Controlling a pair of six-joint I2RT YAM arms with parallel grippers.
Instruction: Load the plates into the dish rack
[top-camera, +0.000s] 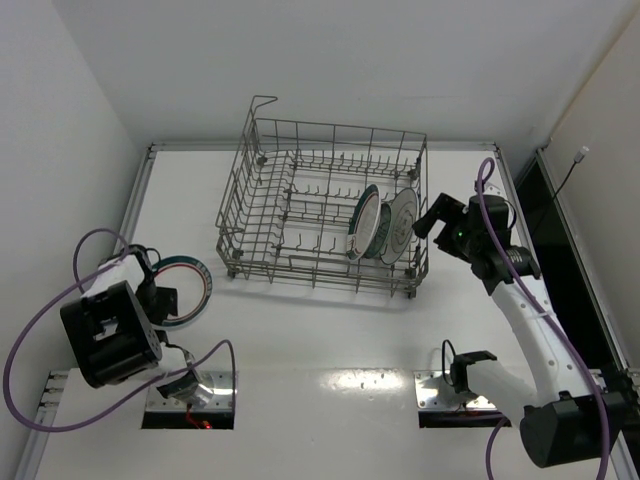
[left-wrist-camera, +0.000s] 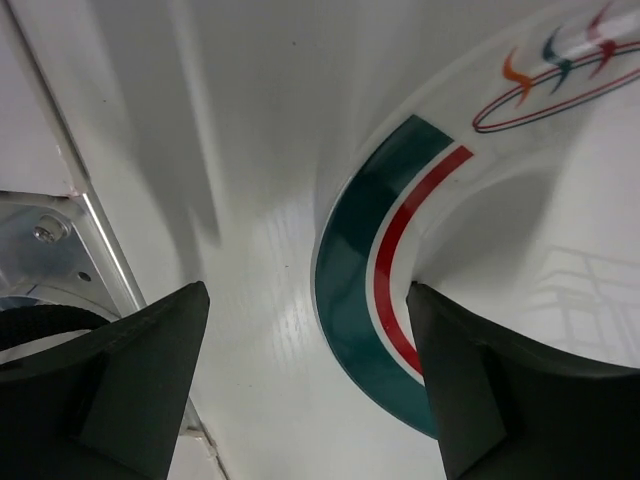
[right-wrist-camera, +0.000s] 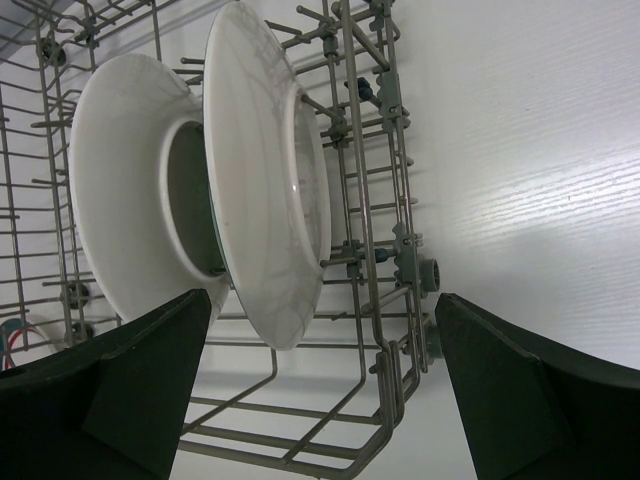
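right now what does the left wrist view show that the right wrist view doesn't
Left wrist only: a plate with a teal-and-red rim band lying flat, the left gripper open astride its rim, and a bolted metal plate at the left. Right wrist only: the dish rack holding two white plates on edge, with the right gripper open just short of them. Both: the white table and open jaws framing the bottom corners.

White table, dish rack, 4 plates
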